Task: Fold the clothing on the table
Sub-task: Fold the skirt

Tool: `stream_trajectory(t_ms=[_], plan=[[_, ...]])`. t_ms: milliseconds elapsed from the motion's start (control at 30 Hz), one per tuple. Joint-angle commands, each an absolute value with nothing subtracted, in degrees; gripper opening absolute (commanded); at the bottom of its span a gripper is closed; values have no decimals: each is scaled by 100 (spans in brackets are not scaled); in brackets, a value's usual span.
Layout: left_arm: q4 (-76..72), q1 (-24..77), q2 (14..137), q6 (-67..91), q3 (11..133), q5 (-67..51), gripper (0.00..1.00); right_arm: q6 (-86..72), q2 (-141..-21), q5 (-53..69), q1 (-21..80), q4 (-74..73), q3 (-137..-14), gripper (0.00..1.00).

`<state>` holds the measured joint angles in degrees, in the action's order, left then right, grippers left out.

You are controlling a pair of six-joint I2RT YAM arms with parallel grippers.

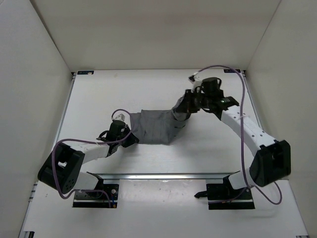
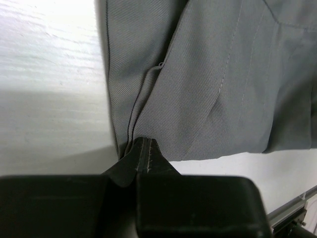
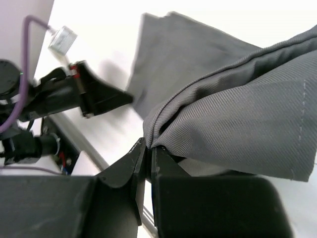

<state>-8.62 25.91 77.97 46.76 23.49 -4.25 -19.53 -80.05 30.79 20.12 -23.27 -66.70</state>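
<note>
- Left gripper [image 2: 142, 154], closest in its wrist view, is pinched together on the hem edge of the clothing [image 2: 213, 84]; gripping right at the edge likely lets that end be carried over without bunching
- right gripper [image 3: 147, 151] is likewise clamped on a thick seamed edge; the cloth drapes over its jaws and looks raised off the tabletop [image 1: 124, 94]
- from above, the clothing lies mid-tabletop, running from the left gripper at 8 o'clock to the right gripper at 2 o'clock; holding opposite ends probably keeps it spread for a fold
- bare tabletop opens toward 10 and 12 o'clock; the near rail [image 1: 163, 175] at 6 o'clock sits closer, so I judge there is less room that way
</note>
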Motion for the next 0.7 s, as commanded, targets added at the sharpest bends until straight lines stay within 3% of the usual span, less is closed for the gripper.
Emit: stream_trajectory(t_ms=[0, 367, 667], plan=[[-1046, 2479, 7761, 4728, 2408, -361, 0, -1705, -8698, 3191, 2660, -2566, -7494, 0], [-1300, 2381, 7541, 4825, 2039, -360, 0, -1767, -10581, 3419, 4033, -2294, -8954, 0], [-1362, 2180, 7436, 4781, 1881, -527, 0, -1775, -11812, 3629, 4359, -2496, -9668, 0]])
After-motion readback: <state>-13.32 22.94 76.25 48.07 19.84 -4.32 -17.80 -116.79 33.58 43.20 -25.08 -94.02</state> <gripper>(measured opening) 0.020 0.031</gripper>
